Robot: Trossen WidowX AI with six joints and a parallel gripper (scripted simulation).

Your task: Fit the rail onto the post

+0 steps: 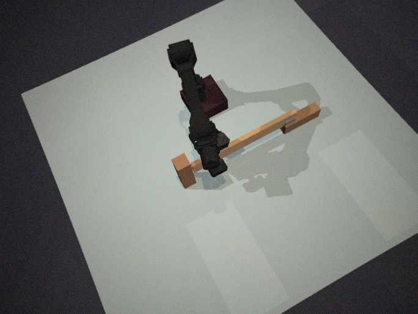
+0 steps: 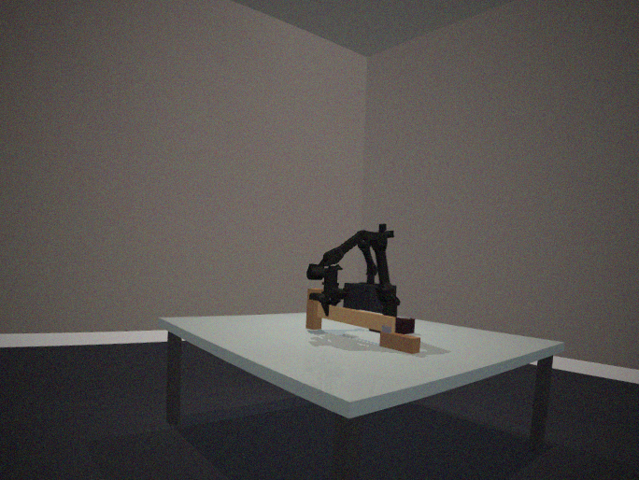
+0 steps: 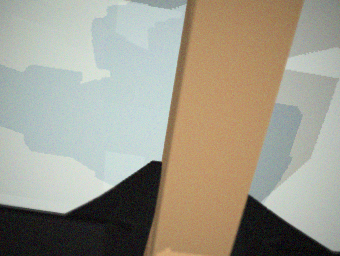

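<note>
The long light-wood rail [image 1: 258, 132] [image 2: 356, 317] [image 3: 225, 110] is held above the table by my gripper [image 1: 219, 154] [image 2: 326, 308] [image 3: 181, 175], which is shut on it near its post end, one finger on each side. The rail's far end is at the bluish bracket [image 1: 289, 121] [image 2: 386, 329] on the low footboard block [image 1: 305, 116] [image 2: 400, 343]. The near end is right beside the upright post [image 1: 186, 175] [image 2: 313, 312], with at most a very narrow gap. The pegs and holes are too small or hidden to make out. I cannot tell whether the end touches the post or the rail is exactly level.
A dark red block [image 1: 216, 98] [image 2: 405, 325] lies on the table [image 1: 118, 202] [image 2: 330, 376] beside the arm's base, on the base side of the rail. The arm reaches over from that side. Shadows of the arm fall across the table around the rail.
</note>
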